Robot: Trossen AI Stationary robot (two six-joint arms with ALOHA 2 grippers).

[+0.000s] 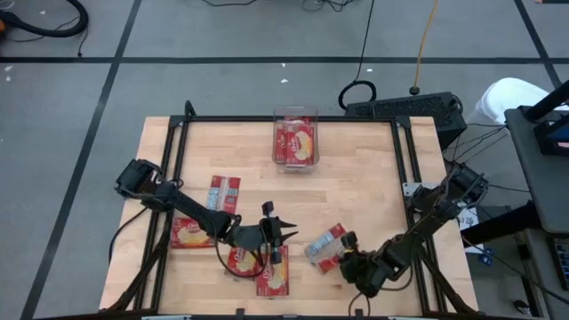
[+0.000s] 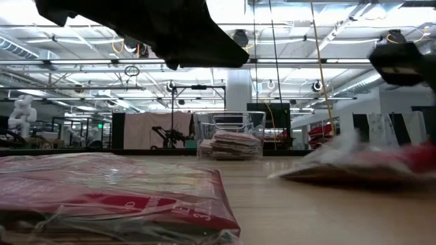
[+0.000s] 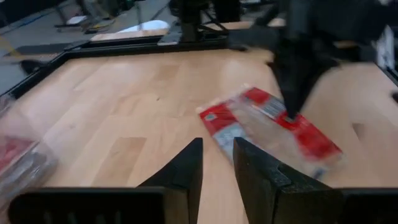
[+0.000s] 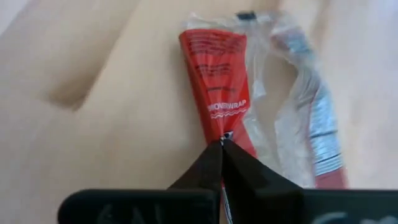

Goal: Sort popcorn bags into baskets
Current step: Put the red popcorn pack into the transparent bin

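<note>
Red, clear-wrapped popcorn packet (image 4: 227, 106) lies on the wooden table (image 1: 356, 187) near its front edge — the right gripper (image 4: 222, 144) has pinched its fingertips tight on the wrapper's edge. Left gripper (image 3: 217, 163) hovers over two front packets (image 1: 258, 265), fingers narrowly parted, holding nothing. Clear bin (image 1: 295, 142) at the table's back holds stacked packets.

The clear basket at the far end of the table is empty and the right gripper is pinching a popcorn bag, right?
Not empty. The high view shows the clear basket already holding red popcorn bags. The rest is right: the right gripper is shut on a popcorn bag.
</note>
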